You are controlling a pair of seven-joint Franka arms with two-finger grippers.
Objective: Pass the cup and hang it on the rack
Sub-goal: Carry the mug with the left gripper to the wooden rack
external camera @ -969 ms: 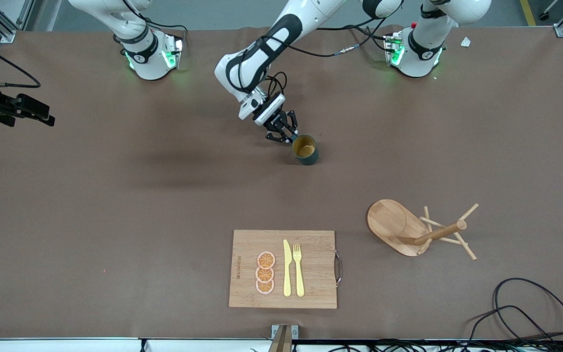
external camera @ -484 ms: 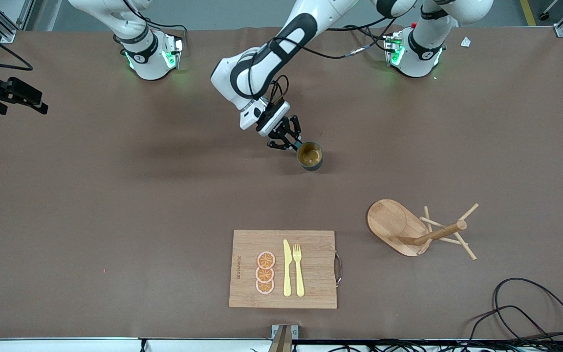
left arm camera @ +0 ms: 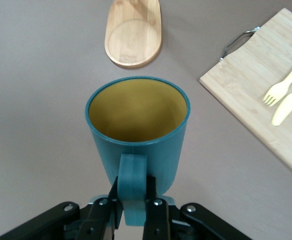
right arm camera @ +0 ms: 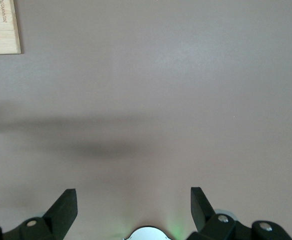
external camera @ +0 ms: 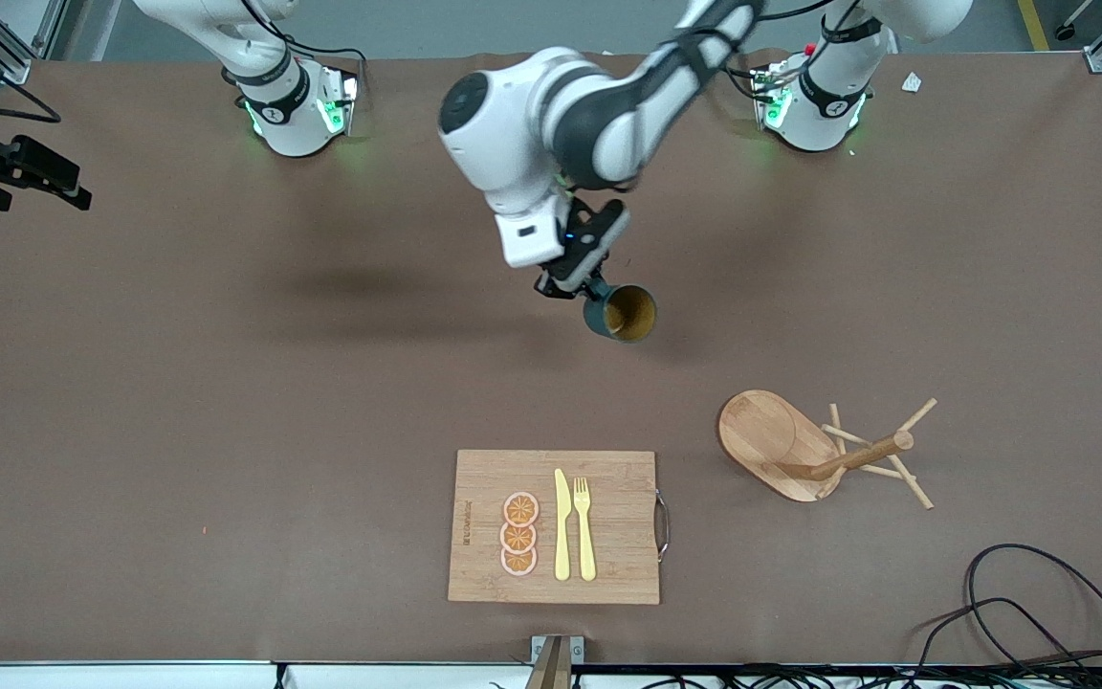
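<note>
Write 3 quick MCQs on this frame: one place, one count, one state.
1. The cup is:
A. on the cutting board
B. held in the air over the bare table
C. hung on the rack

2. Orange slices on the cutting board:
A. one
B. three
C. five

3. The left end effector is:
A. shut on the cup's handle
B. open beside the cup
C. resting on the rack

Key: B, the front view shows it aloft, tilted. B, three lie in a column beside the knife. A, the left wrist view shows fingers clamping the handle.
</note>
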